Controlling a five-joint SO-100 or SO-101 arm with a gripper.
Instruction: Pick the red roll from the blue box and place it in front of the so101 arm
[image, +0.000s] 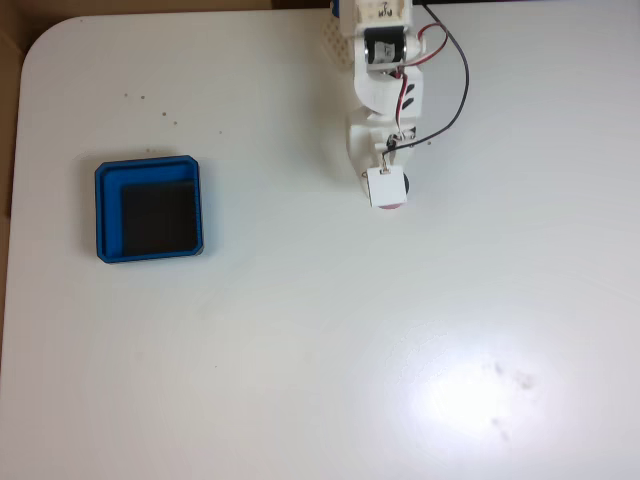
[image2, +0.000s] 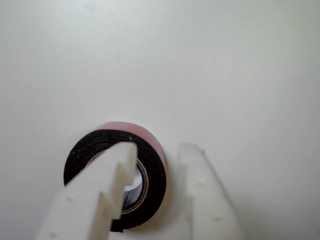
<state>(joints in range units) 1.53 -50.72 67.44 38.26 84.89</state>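
So the gripper (image2: 155, 150) in the wrist view is above the red roll (image2: 145, 137): the left finger (image2: 100, 192) hovers over the black face and the right finger (image2: 202, 195) sits just outside the ring. They're not pinching the roll. The roll looks like it's lying flat on the white table (image2: 225, 65), with a black face turned up, a red outer edge and a pale core showing inside the hole. In the fixed view, the so101 arm (image: 385, 70) reaches down from the top edge of the table (image: 300, 350), white body with black motors and red and black wires looping off to the right. Its tip (image: 387, 190) is mostly hidden under a small white square part, and just a thin bit of the red roll (image: 394, 208) peeks out below that. The blue box (image: 108, 210) sits well apart on the left side of the table, black floor showing, nothing in it.
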